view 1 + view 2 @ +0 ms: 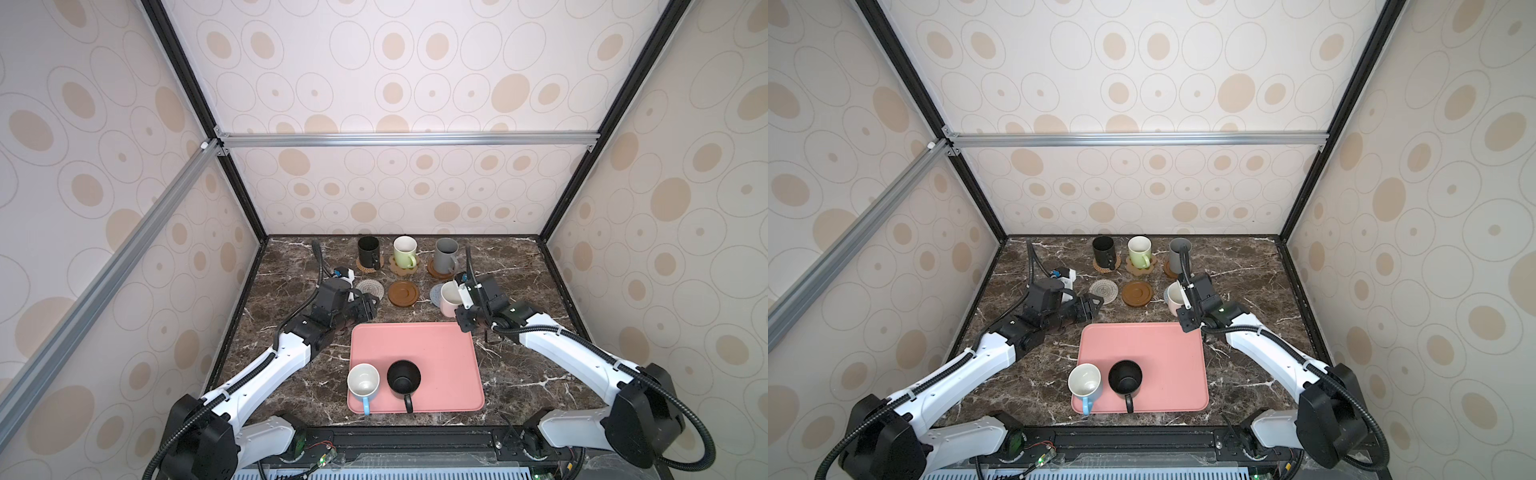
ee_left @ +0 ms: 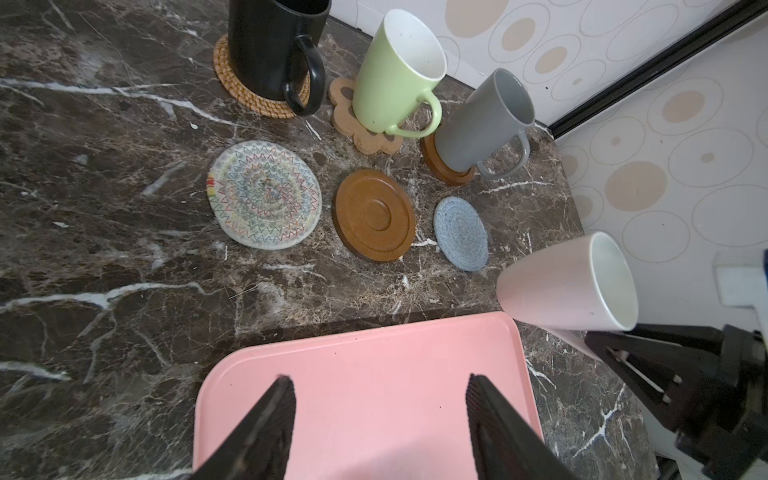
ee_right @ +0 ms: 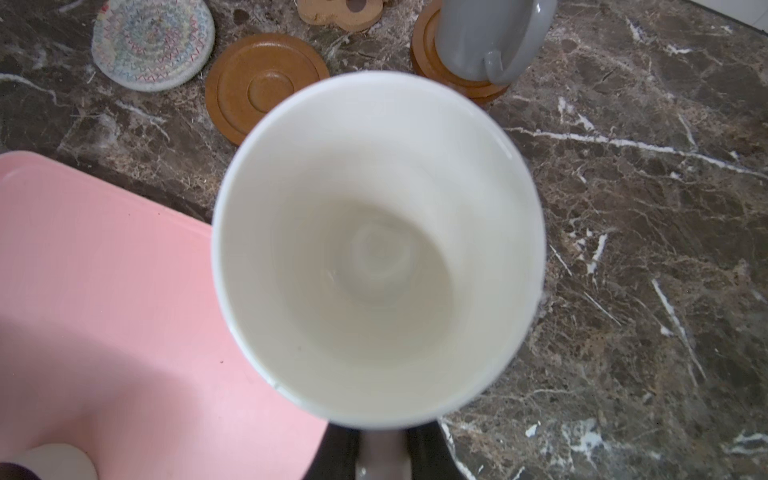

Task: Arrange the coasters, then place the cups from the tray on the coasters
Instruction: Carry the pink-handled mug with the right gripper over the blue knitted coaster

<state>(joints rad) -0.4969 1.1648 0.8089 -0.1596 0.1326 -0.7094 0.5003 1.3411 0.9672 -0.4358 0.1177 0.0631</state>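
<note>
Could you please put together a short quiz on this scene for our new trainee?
1. True or false: the tray holds three cups.
2. Which cup does the right hand hold: A grey, B pink, C green?
3. How many coasters carry no cup?
Key: 1 false, only the light blue cup and a black cup. 2 B, the pink cup. 3 three: the beige woven coaster, the bare brown wooden coaster, the grey-blue coaster.
</note>
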